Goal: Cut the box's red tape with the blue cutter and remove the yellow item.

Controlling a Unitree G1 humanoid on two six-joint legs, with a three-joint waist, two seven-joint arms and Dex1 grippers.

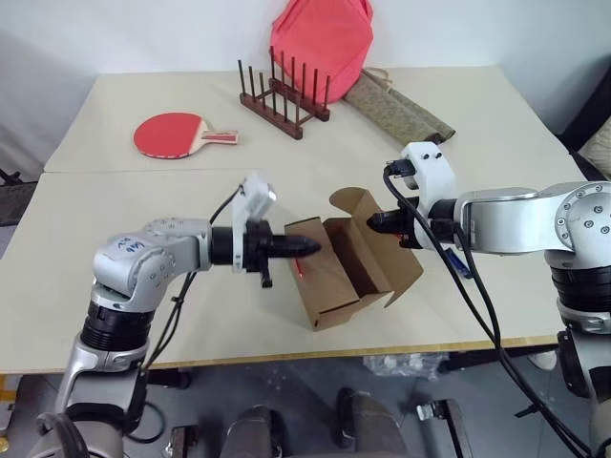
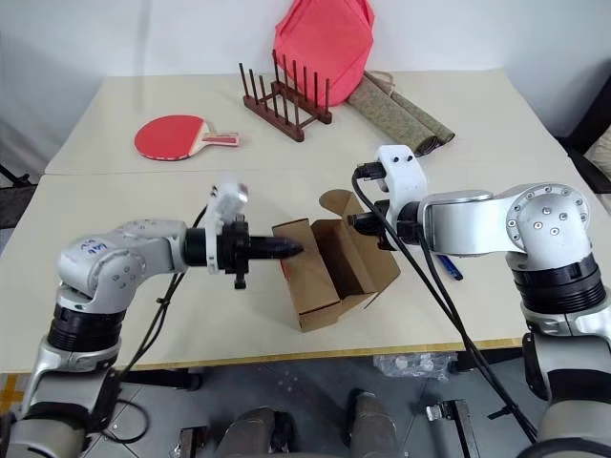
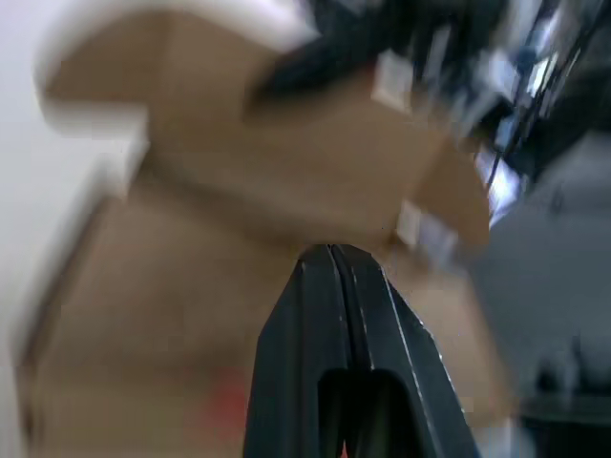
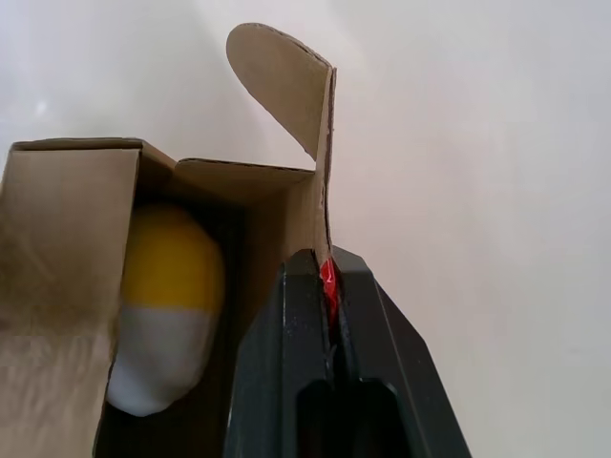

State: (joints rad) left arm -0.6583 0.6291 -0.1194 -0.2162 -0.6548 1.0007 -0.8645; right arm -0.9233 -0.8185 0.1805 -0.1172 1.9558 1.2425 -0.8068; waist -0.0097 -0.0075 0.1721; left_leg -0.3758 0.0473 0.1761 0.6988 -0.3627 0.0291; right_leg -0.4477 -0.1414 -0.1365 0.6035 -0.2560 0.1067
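The brown box (image 1: 334, 286) stands open in the middle of the table. My right gripper (image 4: 325, 258) is shut on the edge of its raised lid flap (image 4: 286, 86), and a strip of red tape (image 4: 327, 281) shows between the fingers. Inside the box lies the yellow item (image 4: 172, 296), yellow above and whitish below. My left gripper (image 1: 315, 246) is shut and holds nothing. It points at the box's left wall, just above another bit of red tape (image 1: 299, 267); I cannot tell whether it touches. The blue cutter (image 2: 449, 267) lies on the table under my right arm.
A red paddle (image 1: 172, 134) lies at the back left. A wooden rack (image 1: 284, 100), a red-pink bag (image 1: 320, 43) and rolled mats (image 1: 396, 105) sit along the back. The box stands close to the table's front edge (image 1: 286, 353).
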